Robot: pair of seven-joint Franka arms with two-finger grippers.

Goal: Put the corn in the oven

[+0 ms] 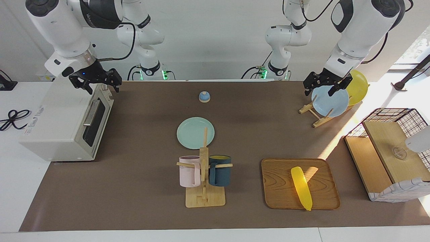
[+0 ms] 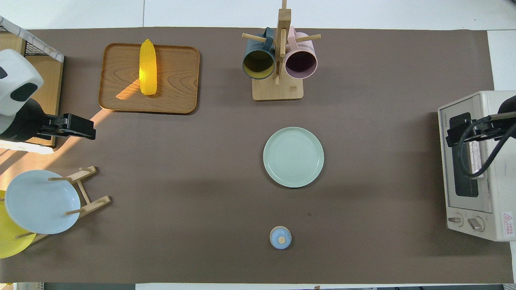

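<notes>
Brown matting (image 1: pixel 141 188) covers my table from end to end, with white tabletop showing around its edges and a plain white wall (image 1: pixel 215 40) rising where my two bases stand.

At my right arm's end sits the oven (image 1: pixel 63 124), off-white, its dark glass door shut and the metal bar handle (image 1: pixel 91 112) across it; in the overhead view two knobs (image 2: pixel 467 221) show at its nearer end. My right gripper (image 1: pixel 97 82) hangs above the oven's front edge, toward the end farther from me, fingers spread and holding nothing. A black cable (image 1: pixel 11 117) lies looped on the white top beside the oven.

Toward the middle, a small blue bell (image 1: pixel 204 96) rests close to my bases. Farther out lies a pale green plate (image 1: pixel 195 132), flat on the mat, and farther still a wooden mug rack (image 1: pixel 204 188) carrying a pink mug (image 1: pixel 189 171) and a dark blue mug (image 1: pixel 220 170).

Toward my left arm's end, the corn (image 1: pixel 301 187) lies on a wooden tray (image 1: pixel 278 188), far from me, its point aimed away from my bases. Sunlight falls across the tray and the mat here. My left gripper (image 1: pixel 327 85) hovers between the tray and a wooden plate stand (image 1: pixel 317 117) that holds a light blue plate (image 1: pixel 331 102) and a yellow plate (image 1: pixel 358 85) on edge; its fingers are parted and empty. At the table's very end stands a wire basket (image 1: pixel 389 116) with wooden boards.
</notes>
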